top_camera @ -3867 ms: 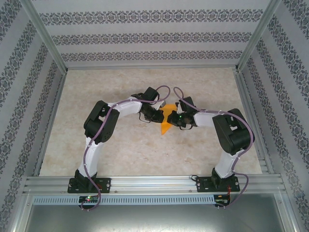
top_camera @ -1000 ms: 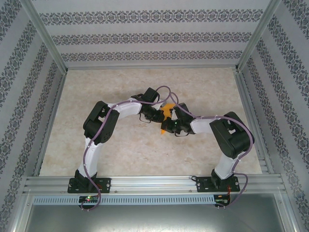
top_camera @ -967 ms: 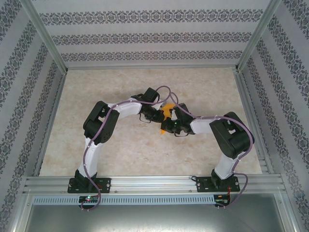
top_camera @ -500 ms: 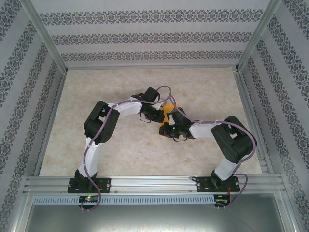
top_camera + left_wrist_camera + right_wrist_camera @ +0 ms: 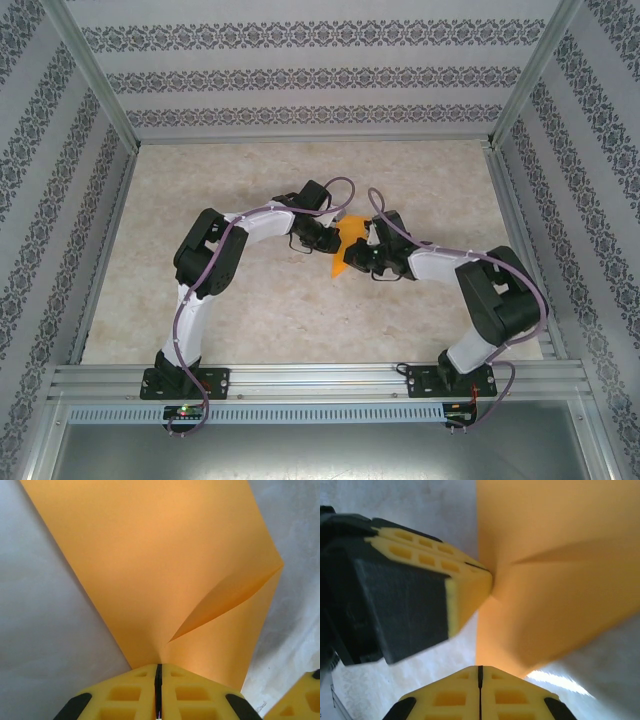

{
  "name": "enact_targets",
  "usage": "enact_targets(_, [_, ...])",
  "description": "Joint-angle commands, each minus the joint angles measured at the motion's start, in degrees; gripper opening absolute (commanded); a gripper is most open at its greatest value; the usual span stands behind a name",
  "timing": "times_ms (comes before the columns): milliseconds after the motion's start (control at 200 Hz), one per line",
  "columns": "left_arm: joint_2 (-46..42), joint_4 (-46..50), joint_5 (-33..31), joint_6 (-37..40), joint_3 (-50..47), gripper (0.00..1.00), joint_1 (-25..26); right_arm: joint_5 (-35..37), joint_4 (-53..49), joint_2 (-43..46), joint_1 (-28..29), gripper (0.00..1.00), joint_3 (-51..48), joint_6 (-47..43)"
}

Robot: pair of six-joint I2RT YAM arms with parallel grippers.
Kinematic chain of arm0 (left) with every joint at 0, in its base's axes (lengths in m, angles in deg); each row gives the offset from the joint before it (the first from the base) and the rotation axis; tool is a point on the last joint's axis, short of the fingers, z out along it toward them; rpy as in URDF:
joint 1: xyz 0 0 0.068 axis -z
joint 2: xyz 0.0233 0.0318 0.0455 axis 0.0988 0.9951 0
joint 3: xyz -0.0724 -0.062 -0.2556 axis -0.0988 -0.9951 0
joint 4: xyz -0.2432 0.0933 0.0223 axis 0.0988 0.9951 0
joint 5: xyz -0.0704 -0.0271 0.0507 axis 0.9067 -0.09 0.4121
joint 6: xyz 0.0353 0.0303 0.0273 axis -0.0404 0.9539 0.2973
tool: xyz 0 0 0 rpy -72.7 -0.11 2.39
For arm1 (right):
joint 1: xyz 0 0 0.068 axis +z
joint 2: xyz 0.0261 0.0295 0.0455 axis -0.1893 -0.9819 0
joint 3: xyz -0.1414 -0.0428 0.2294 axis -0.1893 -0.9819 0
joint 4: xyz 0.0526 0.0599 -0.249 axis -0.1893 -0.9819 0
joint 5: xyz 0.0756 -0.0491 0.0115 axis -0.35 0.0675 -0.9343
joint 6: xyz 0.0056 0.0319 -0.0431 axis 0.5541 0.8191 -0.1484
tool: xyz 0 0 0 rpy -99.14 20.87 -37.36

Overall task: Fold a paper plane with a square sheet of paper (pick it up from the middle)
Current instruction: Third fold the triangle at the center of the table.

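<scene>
The square sheet of paper (image 5: 350, 234) is bright orange and creased into a narrower folded shape, held above the table's middle. My left gripper (image 5: 329, 240) is shut on its edge. In the left wrist view the paper (image 5: 165, 565) fans out from the closed yellow jaws of that gripper (image 5: 158, 666), a fold line running to the right. My right gripper (image 5: 349, 263) is shut, and its tips (image 5: 480, 667) sit at the paper's (image 5: 555, 580) lower edge. I cannot tell whether they pinch it. The left gripper (image 5: 490, 577) shows at the left of the right wrist view.
The beige marbled table (image 5: 250, 310) lies under both arms. Patterned walls with metal posts (image 5: 95, 85) close three sides, and an aluminium rail (image 5: 320, 378) runs along the near edge. A right fingertip (image 5: 300, 700) shows in the corner of the left wrist view.
The right arm's elbow has swung out to the right and its gripper has risen slightly. More orange shows between the grippers. The left arm has stayed still.
</scene>
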Motion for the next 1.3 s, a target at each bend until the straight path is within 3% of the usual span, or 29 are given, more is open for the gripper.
enact_targets(0, [6.2, 8.5, -8.2, 1.4, -3.6, 0.12, -0.7, -1.0, 3.4, -4.7, 0.1, 0.07, 3.4, 1.1])
enact_targets(190, [5.7, 8.9, -9.2, 1.8, -4.0, 0.12, -0.8, 0.8, 0.3, -8.2, -0.7, 0.07, 4.6, -1.0])
enact_targets(600, [6.3, 9.2, -10.8, 2.3, -3.8, 0.12, -0.9, 9.0, -5.8, -4.7, -5.5, 0.07, -0.2, -5.0])
enact_targets(879, [6.3, 9.2, -10.8, 2.4, -3.9, 0.12, -0.9, 9.5, -9.1, 1.7, -6.6, 0.07, 0.0, -6.0])
enact_targets(1004, [6.3, 9.1, -10.2, 2.3, -3.8, 0.12, -0.9, 6.1, -5.8, 2.6, -6.1, 0.07, 1.5, -4.9])
enact_targets(1294, [5.8, 9.0, -9.9, 2.2, -4.1, 0.12, -0.9, 4.3, -3.1, -6.7, -4.3, 0.07, 9.4, -4.0])
